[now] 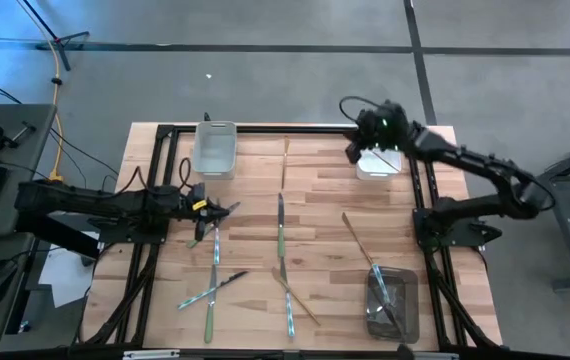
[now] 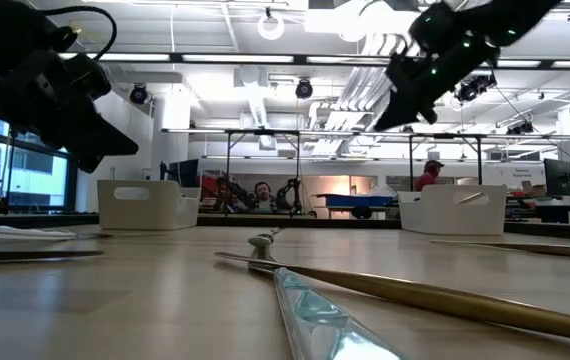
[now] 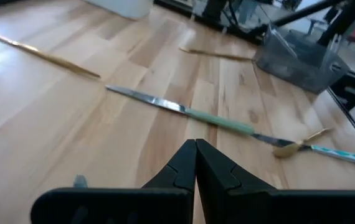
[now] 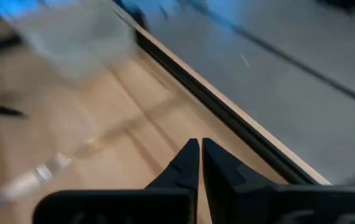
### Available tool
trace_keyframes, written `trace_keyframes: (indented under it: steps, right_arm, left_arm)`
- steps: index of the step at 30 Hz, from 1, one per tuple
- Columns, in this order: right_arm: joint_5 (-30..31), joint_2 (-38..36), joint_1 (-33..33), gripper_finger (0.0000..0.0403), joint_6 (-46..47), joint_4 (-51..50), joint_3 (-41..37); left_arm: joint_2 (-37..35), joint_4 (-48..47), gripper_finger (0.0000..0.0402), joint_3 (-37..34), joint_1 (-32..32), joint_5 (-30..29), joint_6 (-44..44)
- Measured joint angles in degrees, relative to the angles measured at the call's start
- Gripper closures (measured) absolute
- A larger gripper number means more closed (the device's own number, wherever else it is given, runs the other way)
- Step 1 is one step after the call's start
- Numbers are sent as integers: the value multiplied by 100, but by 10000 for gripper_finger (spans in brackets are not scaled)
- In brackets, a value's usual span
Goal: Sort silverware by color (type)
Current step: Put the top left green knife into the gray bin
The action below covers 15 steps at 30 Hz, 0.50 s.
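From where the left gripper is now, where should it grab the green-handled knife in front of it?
Grip the green-handled knife at its thicker green handle, near mid-length, coming straight down with the fingers across the shaft. It lies flat and clear of other pieces there; its handle end touches another knife. The left gripper is shut, so open first.

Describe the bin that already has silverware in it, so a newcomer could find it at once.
Start at the wooden table seen from above and go to its near right corner. There sits a clear grey bin with several utensils lying in it. The two white bins stand along the far edge.
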Motion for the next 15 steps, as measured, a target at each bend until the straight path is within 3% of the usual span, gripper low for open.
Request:
trace_keyframes:
  steps: [6, 11, 15]
  right_arm:
    - [33, -642, 945, 402, 249, 1645, -910]
    - [576, -786, 1603, 402, 20, 1849, -1057]
    - [888, -786, 1981, 403, -30, 1858, -1057]
  left_arm:
    - [288, -2120, 401, 1230, -197, -56, -219]
    - [753, -3977, 392, 2325, -465, -313, -914]
    - [1324, -4863, 371, 2726, -678, -314, -1416]
